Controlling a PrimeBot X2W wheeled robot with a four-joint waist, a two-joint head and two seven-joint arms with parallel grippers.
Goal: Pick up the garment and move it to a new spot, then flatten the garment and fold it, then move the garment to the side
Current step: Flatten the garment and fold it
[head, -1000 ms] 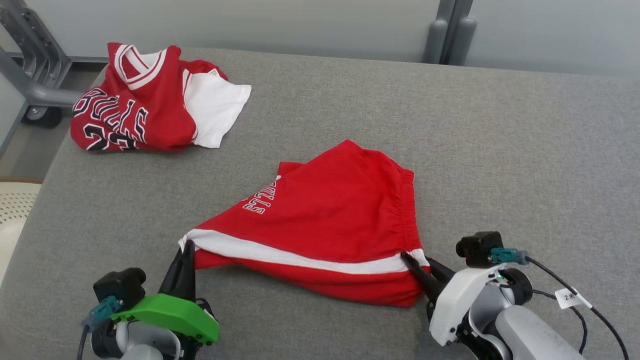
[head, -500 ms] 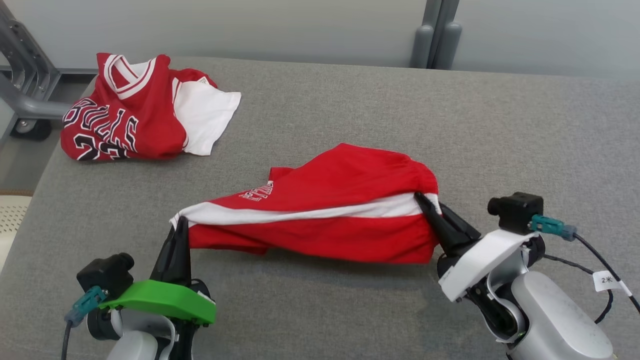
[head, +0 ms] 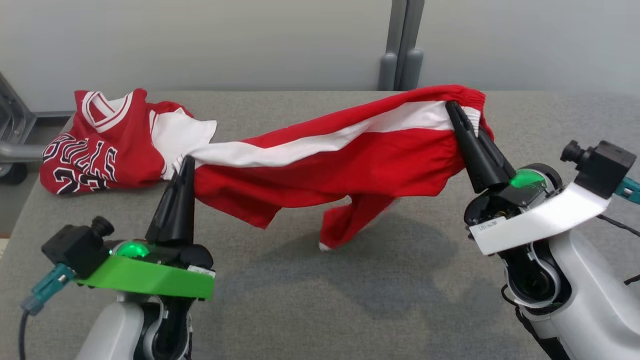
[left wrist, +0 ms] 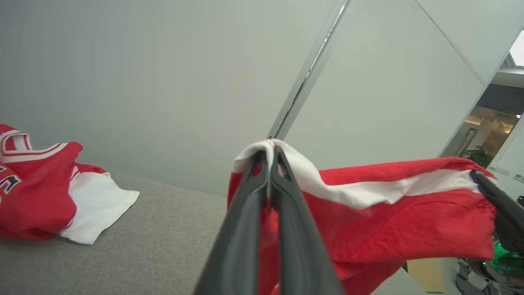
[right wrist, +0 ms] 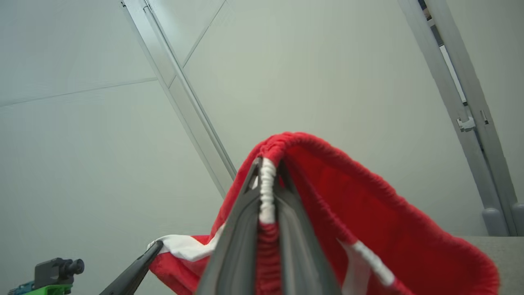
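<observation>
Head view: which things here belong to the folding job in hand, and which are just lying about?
In the job:
red shorts, strung between both claws
left claw, shut on the white-trimmed hem
right claw, shut on the waistband

Lying about:
Bulls jersey, crumpled at the far left of the grey table
metal frame, beyond the table's left edge
</observation>
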